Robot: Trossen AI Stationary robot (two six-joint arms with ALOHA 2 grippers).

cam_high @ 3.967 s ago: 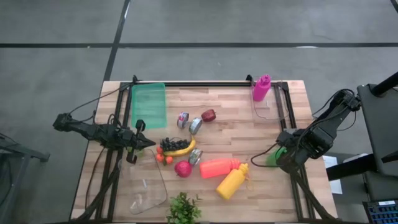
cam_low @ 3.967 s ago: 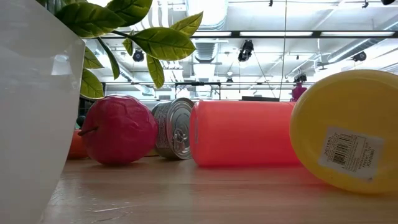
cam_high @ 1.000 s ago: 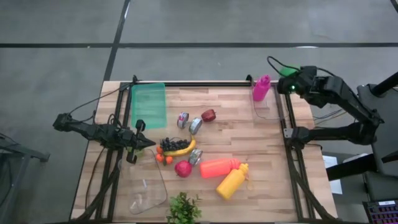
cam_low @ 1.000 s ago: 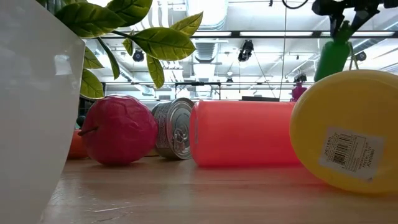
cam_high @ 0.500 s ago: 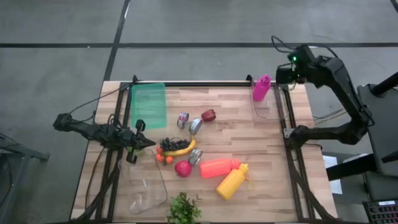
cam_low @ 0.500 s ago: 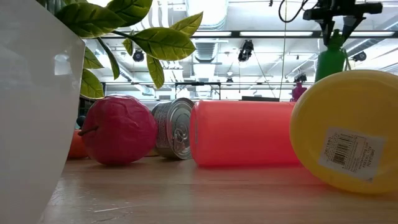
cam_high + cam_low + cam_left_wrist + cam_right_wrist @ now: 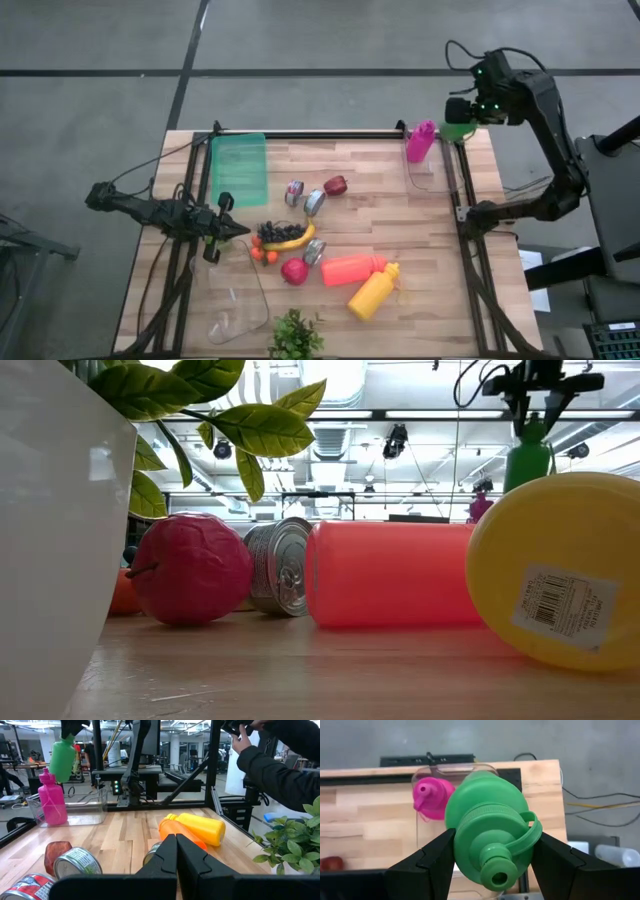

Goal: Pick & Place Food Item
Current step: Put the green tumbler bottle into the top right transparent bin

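Note:
A green bottle (image 7: 487, 832) with a looped cap is in my right gripper (image 7: 491, 840), high above the table's far right corner (image 7: 455, 130); the low view shows the bottle (image 7: 528, 460) upright in the air. Beside it a pink bottle (image 7: 420, 140) stands in a clear bin (image 7: 455, 768). The food lies mid-table: a banana (image 7: 290, 242), grapes (image 7: 274, 230), a red fruit (image 7: 295, 271) and tins (image 7: 315, 202). My left gripper (image 7: 235, 232) is shut, level above the table's left side, touching nothing. My right gripper pinches the green bottle between its two fingers (image 7: 427, 860) at the cap. The fingers come from above, pointing down. The bottle hangs upright below them, lifted clear of the table.
A red-orange bottle (image 7: 352, 268) and a yellow bottle (image 7: 374, 291) lie near the table's near side. A green tray (image 7: 240, 170) sits far left, a clear container (image 7: 240, 305) and a potted plant (image 7: 295, 335) near left. A person's sleeve (image 7: 280, 765) shows beyond the table.
My right gripper has carried the green bottle toward the table's far edge and a little to the right, staying shut on it. It now hangs just beyond the pink bottle over the far right corner.

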